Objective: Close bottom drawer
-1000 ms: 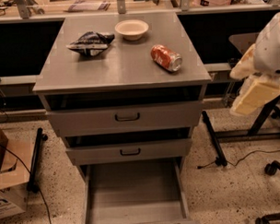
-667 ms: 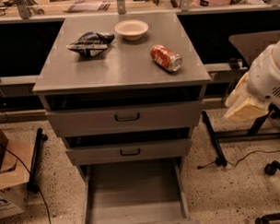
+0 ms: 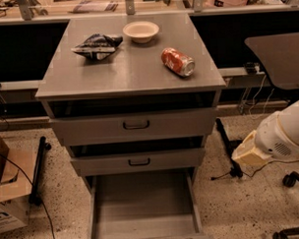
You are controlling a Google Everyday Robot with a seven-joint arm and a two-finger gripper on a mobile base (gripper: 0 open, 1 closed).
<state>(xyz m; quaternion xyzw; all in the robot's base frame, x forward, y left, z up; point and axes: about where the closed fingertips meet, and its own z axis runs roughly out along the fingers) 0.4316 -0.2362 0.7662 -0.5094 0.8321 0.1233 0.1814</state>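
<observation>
Bottom drawer open, flat grey; jaws at right.

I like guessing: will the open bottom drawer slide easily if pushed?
Probably: the bottom drawer looks empty, so likely light. It is pulled far out, so it should glide straight in. The gripper hangs to its right, apart.

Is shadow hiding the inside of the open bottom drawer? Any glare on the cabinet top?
Camera view: the bottom drawer is lit and readable inside, shaded only at its back; the gap above the top drawer is black; the cabinet top has no glare, just a glint on the red can; the gripper, right of the cabinet, is brightly lit.
</observation>
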